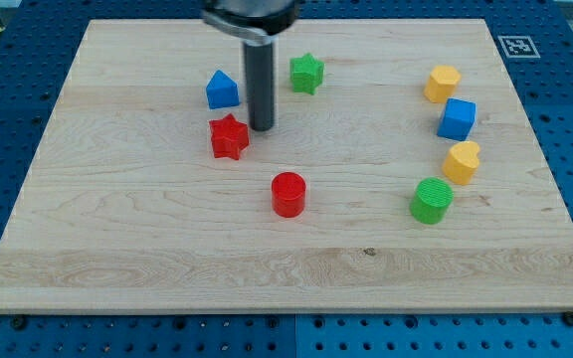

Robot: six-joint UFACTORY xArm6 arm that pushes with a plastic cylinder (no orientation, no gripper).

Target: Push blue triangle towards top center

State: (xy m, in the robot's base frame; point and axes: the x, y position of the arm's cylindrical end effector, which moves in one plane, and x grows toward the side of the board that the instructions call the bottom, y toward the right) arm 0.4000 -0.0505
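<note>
The arm carries no gripper — only a rod, so there is no open or closed state to report. The tip (pixel 262 128) rests on the worktop (pixel 167 249), just right of the red star (pixel 229 136). The blue triangle (pixel 222 89) sits in the upper left area, up and to the left of the tip. Top center lies up and to the right of the triangle — the tip likely needs to get to its lower-left side before pushing.
</note>
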